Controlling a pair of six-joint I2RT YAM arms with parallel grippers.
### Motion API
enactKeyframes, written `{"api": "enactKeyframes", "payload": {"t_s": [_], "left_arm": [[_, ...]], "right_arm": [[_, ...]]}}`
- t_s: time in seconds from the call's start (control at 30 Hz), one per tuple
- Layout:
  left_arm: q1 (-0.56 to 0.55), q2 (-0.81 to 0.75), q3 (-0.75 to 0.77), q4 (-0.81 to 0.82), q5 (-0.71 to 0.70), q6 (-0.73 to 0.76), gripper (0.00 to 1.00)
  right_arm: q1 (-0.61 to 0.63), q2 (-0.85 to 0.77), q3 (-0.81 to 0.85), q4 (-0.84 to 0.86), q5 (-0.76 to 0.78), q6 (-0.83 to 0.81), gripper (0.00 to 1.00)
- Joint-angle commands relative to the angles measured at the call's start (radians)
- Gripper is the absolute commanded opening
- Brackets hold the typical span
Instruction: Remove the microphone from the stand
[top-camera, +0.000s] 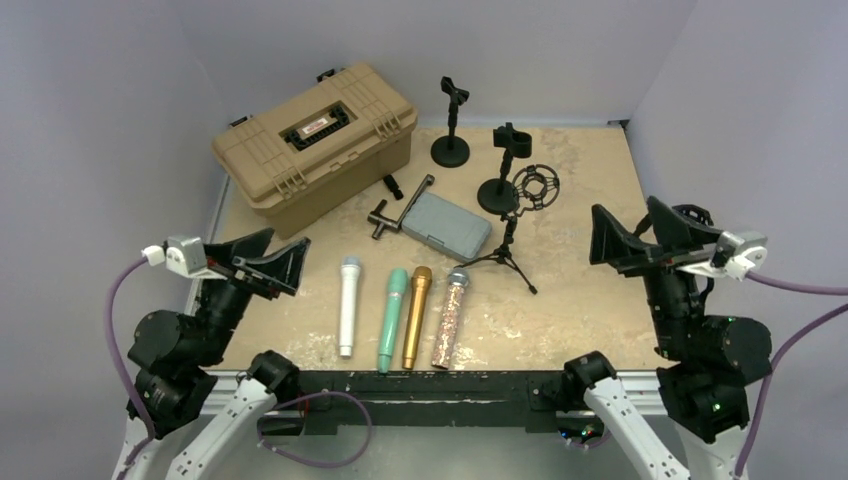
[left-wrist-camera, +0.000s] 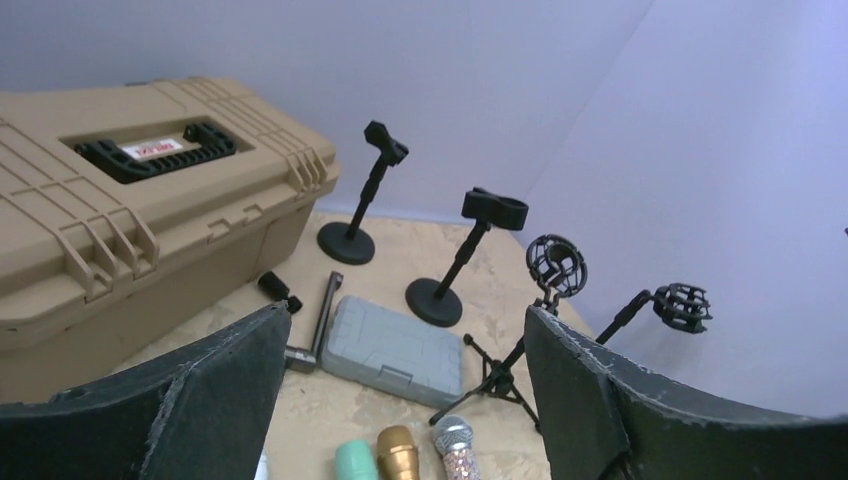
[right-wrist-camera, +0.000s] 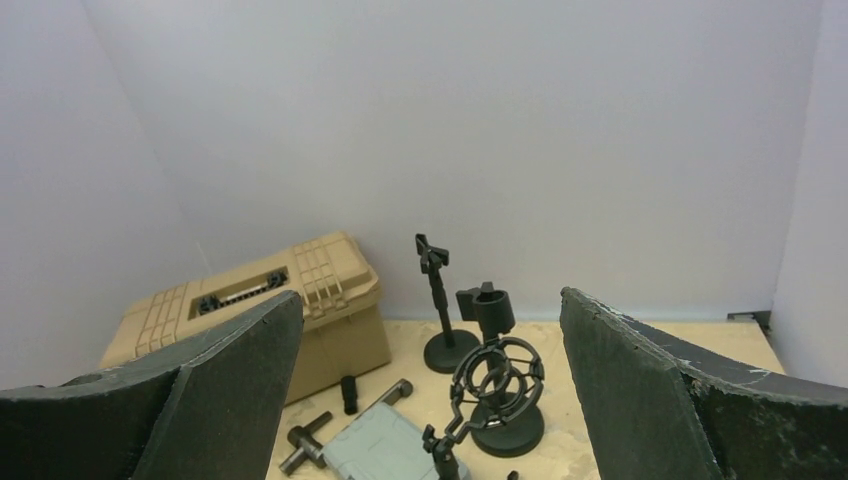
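Several microphones lie side by side on the table near the front: a white one (top-camera: 348, 305), a teal one (top-camera: 392, 318), a gold one (top-camera: 416, 315) and a glittery pink one (top-camera: 450, 318). Four black stands are behind them: a clip stand (top-camera: 450, 125), a round-base holder stand (top-camera: 503, 170), a tripod stand (top-camera: 515, 245) with a shock mount (top-camera: 536, 187) and another shock-mount stand at the right. No stand holds a microphone. My left gripper (top-camera: 283, 250) is open and empty at the left. My right gripper (top-camera: 625, 225) is open and empty at the right. Both hang above the table.
A tan toolbox (top-camera: 315, 145) sits closed at the back left. A small grey case (top-camera: 447, 225), a black T-shaped tool (top-camera: 395, 210) and a short black cylinder (top-camera: 392, 186) lie mid-table. Walls close in the back and both sides.
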Motion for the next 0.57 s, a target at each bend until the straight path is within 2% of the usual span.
{"api": "enactKeyframes", "payload": {"t_s": [0.0, 0.2, 0.37, 0.43, 0.53], "left_arm": [[-0.002, -0.055, 0.01, 0.096, -0.031, 0.067, 0.84], [-0.002, -0.143, -0.024, 0.146, -0.076, 0.108, 0.85], [-0.003, -0.155, -0.034, 0.168, -0.077, 0.133, 0.86], [-0.003, -0.158, -0.037, 0.164, -0.073, 0.135, 0.86], [-0.002, -0.165, -0.037, 0.151, -0.073, 0.133, 0.86]], "right_arm": [[0.0, -0.074, -0.019, -0.012, 0.082, 0.001, 0.99], [0.001, -0.124, -0.029, -0.023, 0.134, 0.03, 0.99], [0.0, -0.118, -0.025, -0.022, 0.135, 0.048, 0.99], [0.001, -0.114, -0.052, -0.014, 0.087, 0.039, 0.99], [0.001, -0.115, -0.054, -0.044, 0.115, 0.065, 0.99]]}}
